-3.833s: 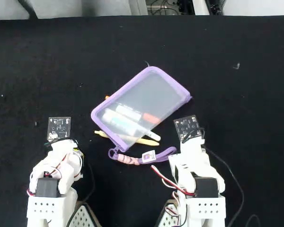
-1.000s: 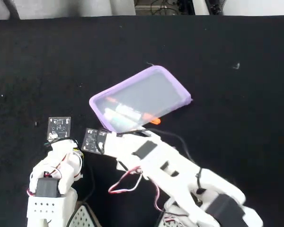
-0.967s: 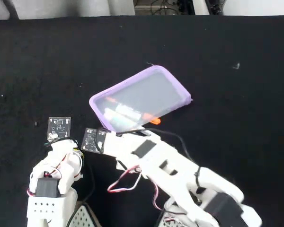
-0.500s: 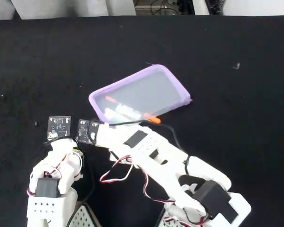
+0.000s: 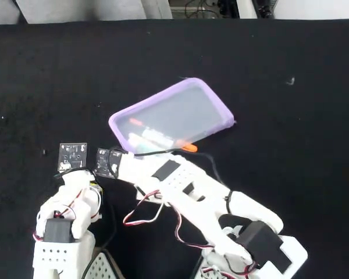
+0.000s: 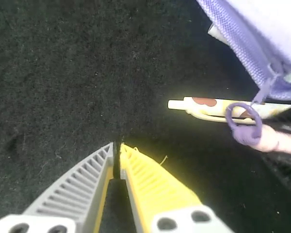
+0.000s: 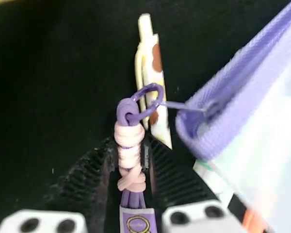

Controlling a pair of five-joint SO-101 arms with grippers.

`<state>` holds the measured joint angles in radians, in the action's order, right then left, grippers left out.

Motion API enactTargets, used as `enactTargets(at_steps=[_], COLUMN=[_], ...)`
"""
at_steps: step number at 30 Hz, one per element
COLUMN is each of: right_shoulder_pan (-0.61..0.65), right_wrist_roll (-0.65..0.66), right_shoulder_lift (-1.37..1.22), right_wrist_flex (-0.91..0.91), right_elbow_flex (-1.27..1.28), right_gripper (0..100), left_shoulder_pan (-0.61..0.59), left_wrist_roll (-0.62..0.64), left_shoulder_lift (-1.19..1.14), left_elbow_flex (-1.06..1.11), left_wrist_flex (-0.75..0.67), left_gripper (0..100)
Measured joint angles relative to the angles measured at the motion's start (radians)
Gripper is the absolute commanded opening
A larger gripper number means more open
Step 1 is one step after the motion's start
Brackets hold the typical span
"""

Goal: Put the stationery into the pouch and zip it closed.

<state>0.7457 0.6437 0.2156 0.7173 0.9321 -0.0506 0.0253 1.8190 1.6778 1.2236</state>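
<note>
1. Your right claw is clamped on the cord of the zip pull. The knotted cord runs straight between its black fingers.
2. Your left claw is pressed together with nothing in it. It points at bare table, near the tip of the pen.
3. The pouch lies flat mid-table, turned at an angle, with markers showing through its clear face. The right arm reaches across to the pouch's near-left corner.
4. One pen lies outside on the table, just beside that corner. The ring of the pull crosses it in both wrist views. I judge zipping premature until the pen goes in.
5. The pouch looks light and floppy. Pull the cord alone and the whole pouch will likely slide or fold rather than let the slider run. Pin the fabric edge near the slider with your left claw, then pull along the zip line.
6. The cord looks soft and a little stretchy. Its knot makes a good stop, so hold at or just behind it.
7. The pen looks thin, smooth and stiff, and it may roll. Take it across the middle of the barrel.
</note>
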Motion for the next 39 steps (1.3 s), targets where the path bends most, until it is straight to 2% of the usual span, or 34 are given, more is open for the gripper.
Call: enactTargets(at_steps=[5,12,22,31,39], right_shoulder_pan=[-0.015,-0.046,-0.092,-0.095,-0.095], right_wrist_roll=[-0.005,-0.103,-0.109,-0.110,-0.166], right_shoulder_lift=[0.092,0.347,0.583,0.609,0.609], right_wrist_flex=[0.150,0.255,0.267,0.267,0.267], right_elbow_flex=[-0.029,-0.029,-0.038,-0.261,-0.474], right_gripper=[2.8,2.8,2.8,2.8,1.1], left_shoulder_pan=[0.000,0.000,0.000,0.000,0.000], left_wrist_roll=[0.000,0.000,0.000,0.000,0.000], left_shoulder_lift=[0.000,0.000,0.000,0.000,0.000], left_elbow_flex=[0.000,0.000,0.000,0.000,0.000], left_wrist_flex=[0.000,0.000,0.000,0.000,0.000], left_gripper=[3,3,3,3,3])
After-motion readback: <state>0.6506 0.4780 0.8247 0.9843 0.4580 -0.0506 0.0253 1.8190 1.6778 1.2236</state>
